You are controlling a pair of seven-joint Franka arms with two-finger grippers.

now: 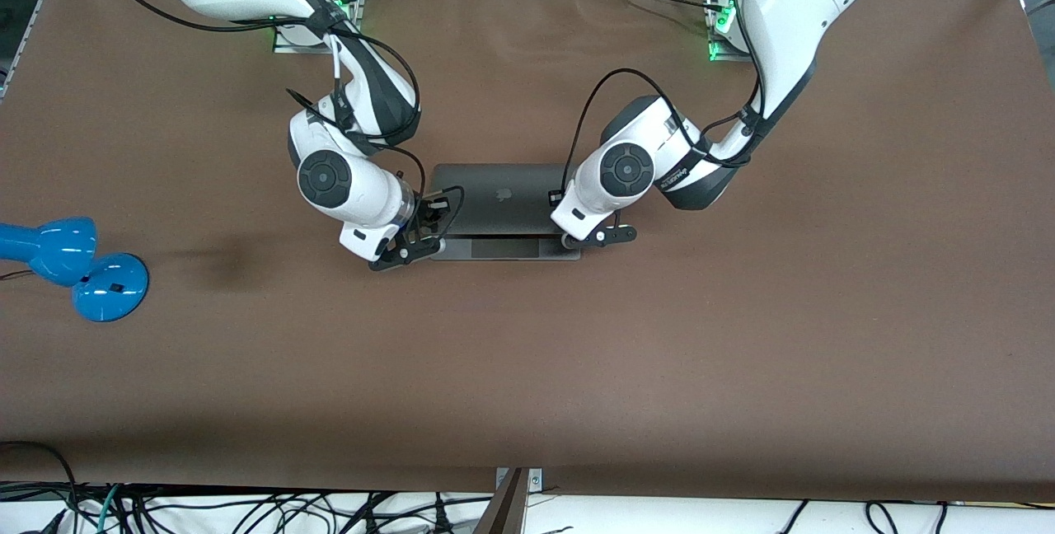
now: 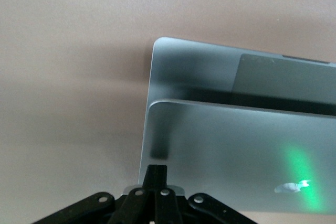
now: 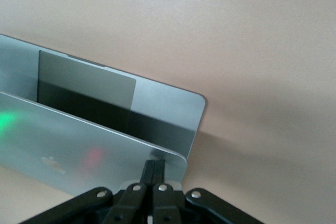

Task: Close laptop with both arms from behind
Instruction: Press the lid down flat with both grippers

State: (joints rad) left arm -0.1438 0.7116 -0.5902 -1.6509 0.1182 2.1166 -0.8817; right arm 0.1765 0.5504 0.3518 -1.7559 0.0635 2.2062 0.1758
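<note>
The space-grey laptop [image 1: 494,198] lies mid-table with its lid tilted low over the base, logo side up. Only the strip of base with the trackpad [image 1: 504,248] shows nearer the front camera. My left gripper [image 1: 577,239] is shut, with nothing between its fingers, at the lid's corner toward the left arm's end. In the left wrist view its tips [image 2: 156,170] point onto the lid [image 2: 236,150]. My right gripper [image 1: 419,239] is also shut with nothing held, at the other lid corner. Its tips [image 3: 155,165] sit on the lid [image 3: 79,140] near that rounded corner.
A blue desk lamp [image 1: 74,262] stands near the table's edge at the right arm's end. Brown tabletop [image 1: 527,369] stretches bare from the laptop to the front edge. Cables hang below that edge.
</note>
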